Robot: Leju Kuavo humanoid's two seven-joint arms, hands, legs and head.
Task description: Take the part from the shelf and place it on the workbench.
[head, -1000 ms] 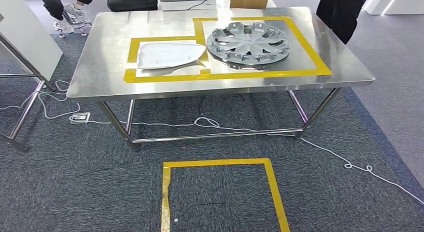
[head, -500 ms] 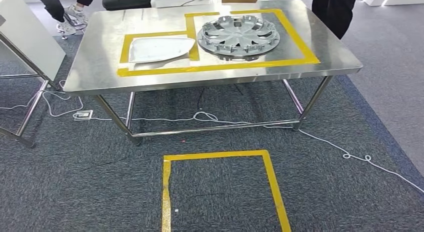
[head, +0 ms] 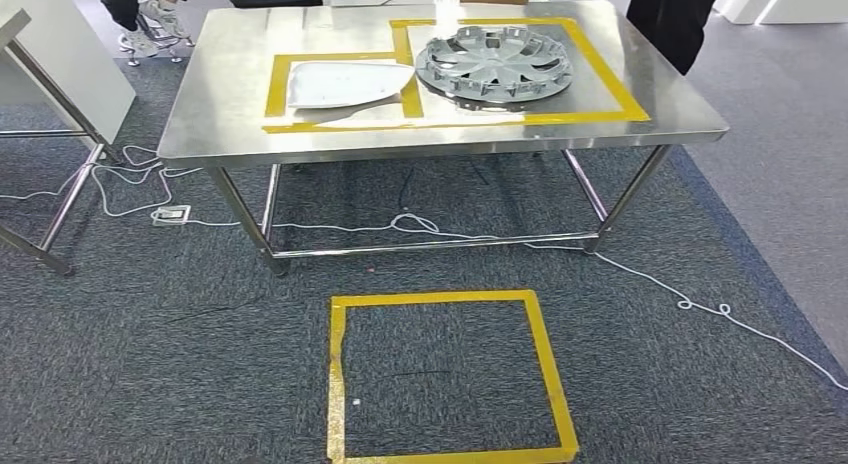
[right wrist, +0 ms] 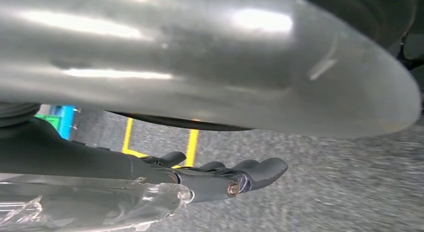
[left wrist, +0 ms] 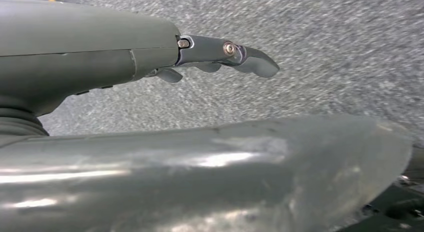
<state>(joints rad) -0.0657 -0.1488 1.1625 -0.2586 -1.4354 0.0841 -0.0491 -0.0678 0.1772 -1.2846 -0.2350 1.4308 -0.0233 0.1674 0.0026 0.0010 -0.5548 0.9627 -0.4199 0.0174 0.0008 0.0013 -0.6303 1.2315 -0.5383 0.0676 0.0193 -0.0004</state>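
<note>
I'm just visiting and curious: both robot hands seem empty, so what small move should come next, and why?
Probably a further small step back, away from the workbench. The left robot hand and right robot hand hang empty over carpet, while the wheel cover and white part already lie on the workbench.

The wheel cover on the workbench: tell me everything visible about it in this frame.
The wheel cover is a round silver-grey disc, plastic by its look, with spokes radiating from a small central hub and raised clips around its rim. It lies flat on the steel workbench, inside the larger yellow tape rectangle at the table's right half. It sits close to the white curved panel in the neighbouring smaller taped box; whether they touch cannot be told. Nothing holds it.
</note>
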